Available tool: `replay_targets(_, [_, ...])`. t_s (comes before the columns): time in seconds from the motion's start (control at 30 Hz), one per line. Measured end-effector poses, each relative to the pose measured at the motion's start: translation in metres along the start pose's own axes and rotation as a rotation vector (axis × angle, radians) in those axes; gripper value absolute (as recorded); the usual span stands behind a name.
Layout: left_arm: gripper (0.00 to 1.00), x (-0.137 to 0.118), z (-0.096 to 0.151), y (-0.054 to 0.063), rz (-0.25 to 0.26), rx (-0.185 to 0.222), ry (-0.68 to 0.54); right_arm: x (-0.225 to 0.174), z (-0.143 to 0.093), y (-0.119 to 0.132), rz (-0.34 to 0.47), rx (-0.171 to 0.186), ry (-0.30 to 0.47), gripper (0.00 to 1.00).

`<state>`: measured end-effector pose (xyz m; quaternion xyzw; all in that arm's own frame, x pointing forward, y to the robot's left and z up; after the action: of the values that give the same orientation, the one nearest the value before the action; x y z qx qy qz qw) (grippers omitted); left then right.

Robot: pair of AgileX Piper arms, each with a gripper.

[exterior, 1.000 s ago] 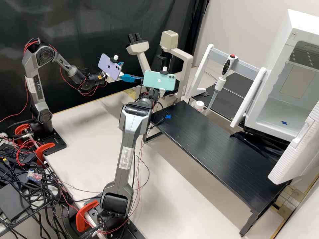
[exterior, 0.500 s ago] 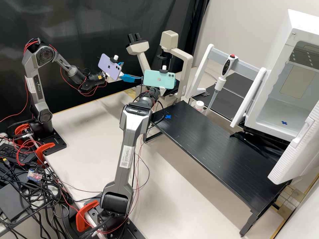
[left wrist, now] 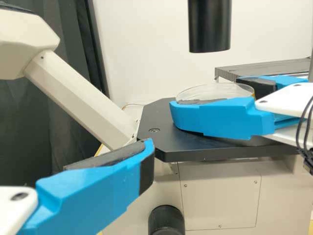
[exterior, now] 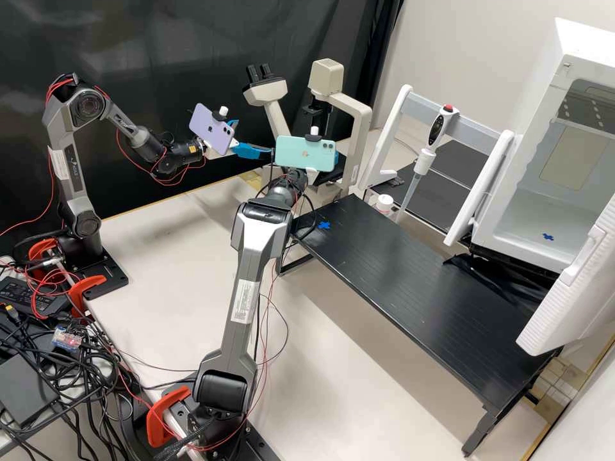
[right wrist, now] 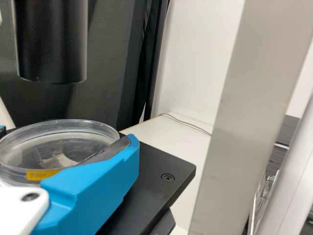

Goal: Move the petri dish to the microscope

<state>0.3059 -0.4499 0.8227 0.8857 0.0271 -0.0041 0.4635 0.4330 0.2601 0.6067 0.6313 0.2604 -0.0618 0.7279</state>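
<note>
At the eyepiece side of the microscope (exterior: 360,128), my left gripper (exterior: 254,137) stands open in the high view; its finger (left wrist: 98,188) with a dark pad shows in the left wrist view. My right gripper (exterior: 312,171) is largely behind a teal phone in the high view. In the right wrist view my right gripper (right wrist: 66,139) is shut on the clear petri dish (right wrist: 54,147), which bears a yellow label. The left wrist view shows this petri dish (left wrist: 215,91) between the right fingers, over the black stage (left wrist: 161,142); contact with the stage cannot be told.
A dark cylinder (left wrist: 209,27) hangs above the stage. The low black table (exterior: 410,282) with a blue cross stands beside the microscope. Behind it are a pipette (exterior: 426,153) on a stand and a small white pot (exterior: 384,203). An open white cabinet (exterior: 538,218) stands at the right.
The right arm, with its teal phone, has shifted slightly to the left in the high view. My left arm has kept still.
</note>
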Motion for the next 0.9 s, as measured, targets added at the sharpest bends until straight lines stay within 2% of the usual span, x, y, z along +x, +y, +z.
replay_targets(0.07, [1.0,0.0,0.0,0.0,0.0,0.0,0.0,0.001,0.0,-0.001,-0.009,0.031,0.002,0.0])
replay_targets(0.1, [1.0,0.0,0.0,0.0,0.0,0.0,0.0,0.002,0.0,-0.002,-0.012,0.044,0.004,1.0])
replay_targets(0.2, [1.0,0.0,0.0,0.0,0.0,0.0,0.0,0.003,0.0,-0.003,-0.016,0.051,0.012,1.0])
replay_targets(0.33, [1.0,0.0,0.0,0.0,0.0,0.0,0.0,0.004,0.002,-0.005,-0.039,0.029,0.026,1.0])
replay_targets(0.53, [1.0,0.0,0.0,0.0,0.0,0.0,0.0,0.004,0.002,-0.006,-0.055,0.036,0.046,1.0])
replay_targets(0.73, [1.0,0.0,0.0,0.0,0.0,0.0,0.0,0.003,0.005,-0.008,-0.077,0.027,0.055,1.0])
replay_targets(0.9, [1.0,0.0,0.0,0.0,0.0,0.0,0.0,-0.002,0.01,-0.008,-0.086,0.036,0.068,1.0])
